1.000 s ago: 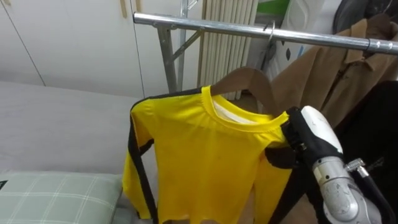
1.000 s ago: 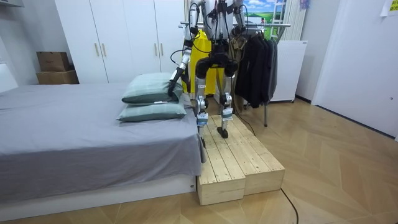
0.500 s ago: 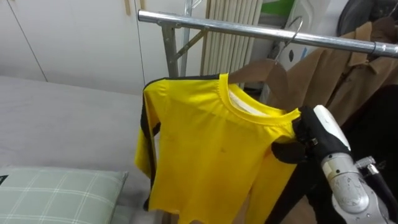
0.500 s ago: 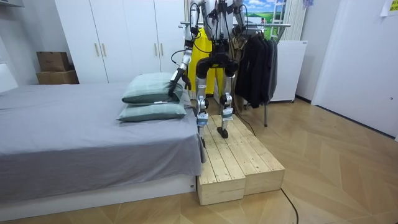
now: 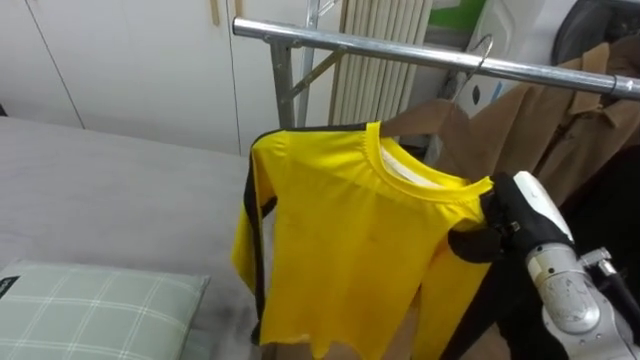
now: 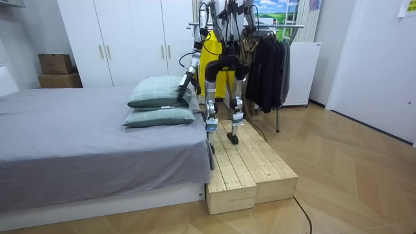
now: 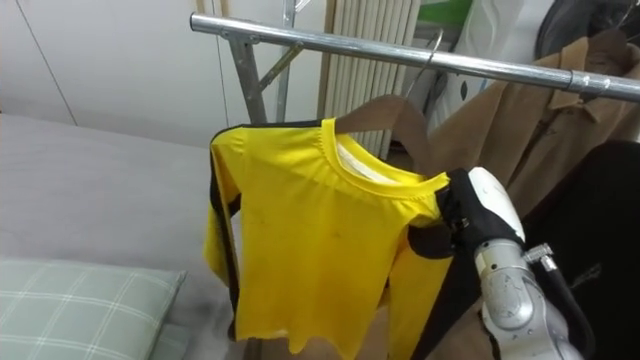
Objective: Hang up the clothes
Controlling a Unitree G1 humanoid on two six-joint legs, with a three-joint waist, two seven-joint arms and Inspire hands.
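Yellow shirt (image 5: 350,240) hangs on a brown wooden hanger (image 5: 432,118), its collar just under the metal rail (image 5: 380,45) of the clothes rack. The hanger's wire hook reaches up to the rail, but whether it rests on it cannot be told. The right hand (image 5: 505,225) comes in from the lower right, and its dark fingers (image 5: 468,243) are curled tight round the shirt's shoulder at the hanger's end.

The shirt's other edge, trimmed in black, hangs free in front of the rack's upright (image 5: 283,85). Its hem hangs loose at the bottom of the eye views. The stretch of rail between the upright and the hook is bare. On the far side of the hook a brown coat (image 5: 545,120) hangs just beside the shirt, with a dark garment (image 5: 615,190) past it, so that side is crowded.

To the robot's left lies the grey bed (image 5: 100,190), flat and open, with a checked pillow (image 5: 90,310) at the lower corner. White wardrobe doors (image 5: 130,60) and a radiator (image 5: 375,75) stand behind the rack.

From across the room, the robot stands upright on a wooden platform (image 6: 250,172) between the bed and the rack, facing the rack. Its left hand (image 6: 182,90) hangs low beside the stacked pillows (image 6: 158,103); how that hand is set cannot be told from there
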